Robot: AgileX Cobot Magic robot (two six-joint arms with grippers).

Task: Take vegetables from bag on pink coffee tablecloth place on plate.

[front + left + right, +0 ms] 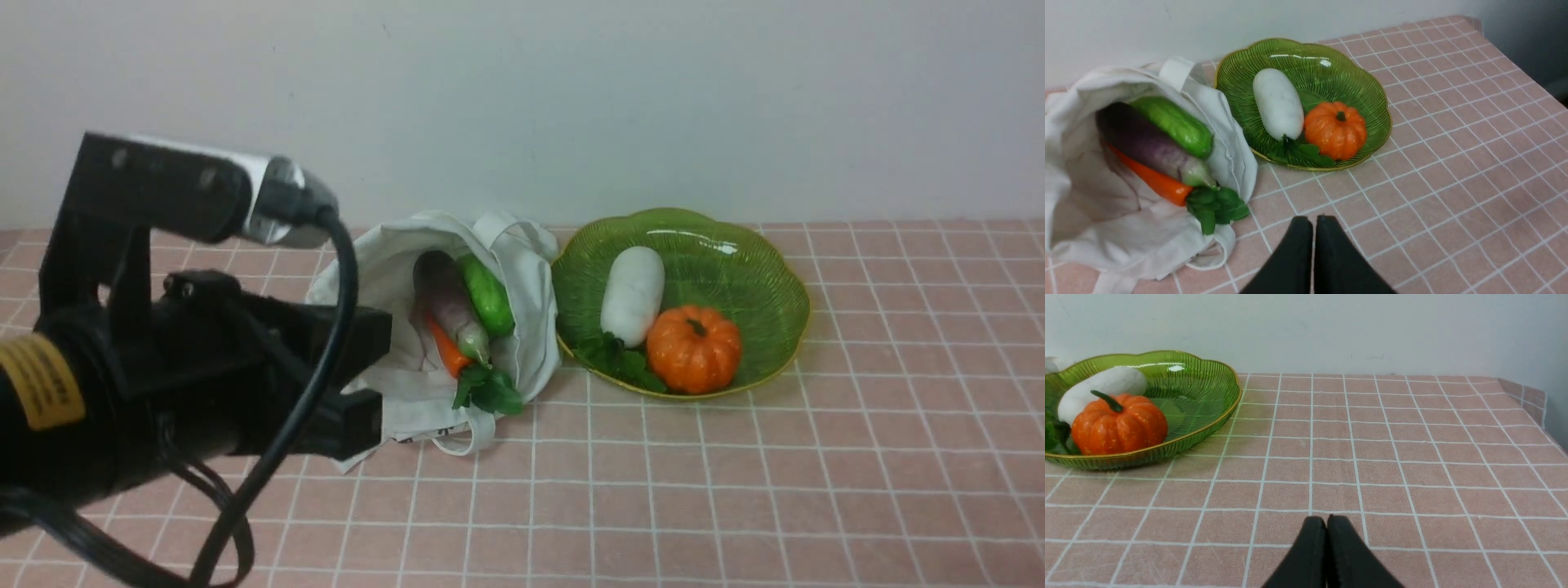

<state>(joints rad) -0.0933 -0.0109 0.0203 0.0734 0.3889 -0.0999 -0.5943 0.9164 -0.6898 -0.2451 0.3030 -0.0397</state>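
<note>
The off-white bag [408, 392] lies open on the pink tablecloth [735, 490]. Inside it lie a green cucumber [1173, 124], a purple eggplant [1143, 143] and an orange carrot [1153, 179] with green leaves. The green plate [735, 269] stands just right of the bag and holds the white radish [633, 294] and an orange toy pumpkin [694, 347]. My left gripper [1314, 222] is shut and empty above the cloth, in front of the bag and plate. My right gripper [1326, 522] is shut and empty low over the cloth, to the right of the plate [1200, 396].
My left arm [204, 359] fills the front view's left foreground and hides part of the bag. A pale wall runs behind the table. The cloth's right edge [1531, 404] shows in the right wrist view.
</note>
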